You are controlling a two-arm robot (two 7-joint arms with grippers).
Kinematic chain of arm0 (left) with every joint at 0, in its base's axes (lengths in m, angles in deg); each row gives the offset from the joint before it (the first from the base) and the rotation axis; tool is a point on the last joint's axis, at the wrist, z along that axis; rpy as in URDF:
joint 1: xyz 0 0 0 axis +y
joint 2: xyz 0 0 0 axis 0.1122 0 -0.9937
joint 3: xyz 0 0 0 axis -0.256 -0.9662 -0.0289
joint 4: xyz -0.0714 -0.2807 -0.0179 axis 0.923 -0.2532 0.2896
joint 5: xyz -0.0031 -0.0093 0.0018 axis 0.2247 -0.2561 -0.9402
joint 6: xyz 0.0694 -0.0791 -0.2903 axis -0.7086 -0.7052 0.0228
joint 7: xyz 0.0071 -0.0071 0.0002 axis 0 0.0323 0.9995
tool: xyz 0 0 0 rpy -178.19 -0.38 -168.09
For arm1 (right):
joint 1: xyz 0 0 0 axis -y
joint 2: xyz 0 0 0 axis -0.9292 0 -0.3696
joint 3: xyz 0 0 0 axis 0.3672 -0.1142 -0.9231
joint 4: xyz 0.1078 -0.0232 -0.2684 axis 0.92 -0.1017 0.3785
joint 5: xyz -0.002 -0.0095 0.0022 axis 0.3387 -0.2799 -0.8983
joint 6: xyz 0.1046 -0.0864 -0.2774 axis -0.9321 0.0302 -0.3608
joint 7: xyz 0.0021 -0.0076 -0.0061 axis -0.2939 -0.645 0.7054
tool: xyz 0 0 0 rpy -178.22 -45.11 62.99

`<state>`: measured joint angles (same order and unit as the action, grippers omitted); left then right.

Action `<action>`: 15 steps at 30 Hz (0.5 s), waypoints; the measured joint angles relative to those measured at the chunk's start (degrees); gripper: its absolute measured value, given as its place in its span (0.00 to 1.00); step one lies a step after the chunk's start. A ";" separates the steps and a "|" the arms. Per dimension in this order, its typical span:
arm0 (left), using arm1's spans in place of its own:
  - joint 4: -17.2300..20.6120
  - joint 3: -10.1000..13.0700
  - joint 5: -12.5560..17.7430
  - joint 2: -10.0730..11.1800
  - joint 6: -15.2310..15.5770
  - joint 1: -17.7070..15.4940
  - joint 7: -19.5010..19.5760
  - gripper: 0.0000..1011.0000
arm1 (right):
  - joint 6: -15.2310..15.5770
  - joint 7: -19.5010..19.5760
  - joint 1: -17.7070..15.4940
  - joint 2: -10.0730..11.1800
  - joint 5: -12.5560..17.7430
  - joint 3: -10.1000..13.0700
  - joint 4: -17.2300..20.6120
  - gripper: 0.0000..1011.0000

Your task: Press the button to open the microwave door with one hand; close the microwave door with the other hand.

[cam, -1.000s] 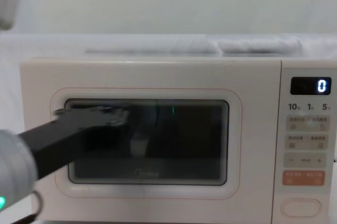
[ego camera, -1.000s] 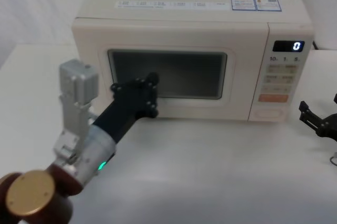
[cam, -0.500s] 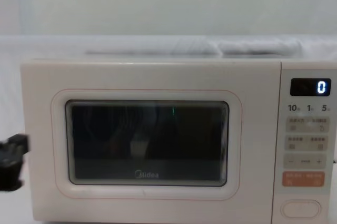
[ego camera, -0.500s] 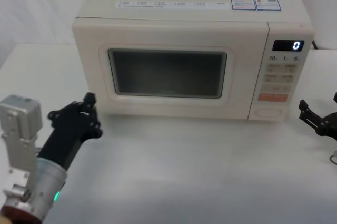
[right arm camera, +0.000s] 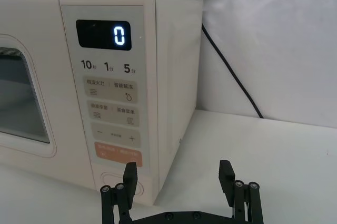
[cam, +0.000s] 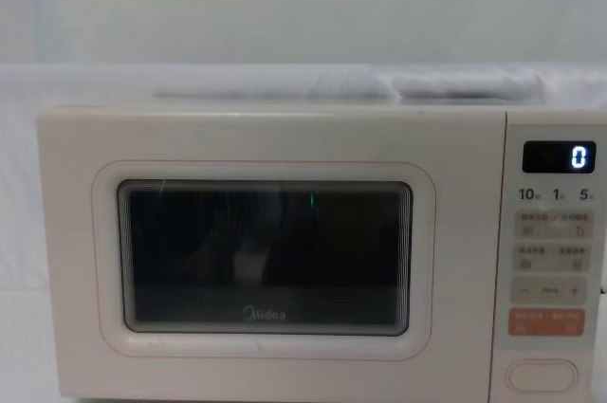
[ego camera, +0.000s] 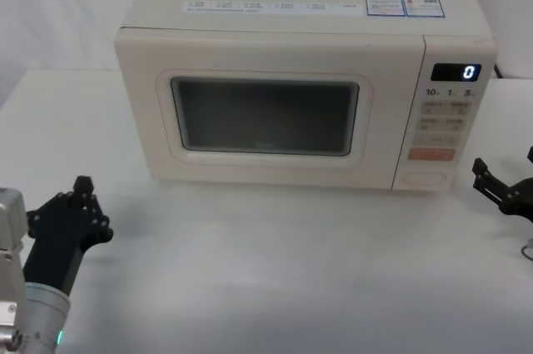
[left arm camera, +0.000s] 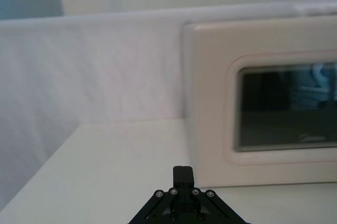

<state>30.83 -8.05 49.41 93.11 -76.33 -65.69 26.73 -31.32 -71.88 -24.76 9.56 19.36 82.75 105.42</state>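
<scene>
Door (ego camera: pixel 265 117) shut flush, rigid, hinged; no handle, released via button (ego camera: pixel 425 177). Left pincer (ego camera: pixel 79 204) closed, right pincer (right arm camera: pixel 179 174) open, both held above worktop (ego camera: pixel 291 271).

Cream microwave (ego camera: pixel 300 62) on table, door (ego camera: pixel 266 117) shut, display reads 0.

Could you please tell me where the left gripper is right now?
In the head view, the left gripper sits low on the robot's left over the white table, apart from the microwave and off its front-left corner.
</scene>
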 joint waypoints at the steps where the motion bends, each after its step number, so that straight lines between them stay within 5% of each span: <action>1: -0.21 -0.12 0.13 -0.24 0.08 -0.05 -0.22 0.00 | 0.00 0.00 0.00 0.00 0.00 0.00 0.00 0.99; 15: -5.82 -0.86 1.53 -3.66 1.06 -4.23 -0.56 0.00 | 0.00 0.00 0.00 0.00 0.00 0.00 0.00 0.99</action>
<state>25.00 -8.92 50.94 89.45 -75.27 -69.92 26.17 -31.32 -71.88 -24.76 9.56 19.36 82.76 105.42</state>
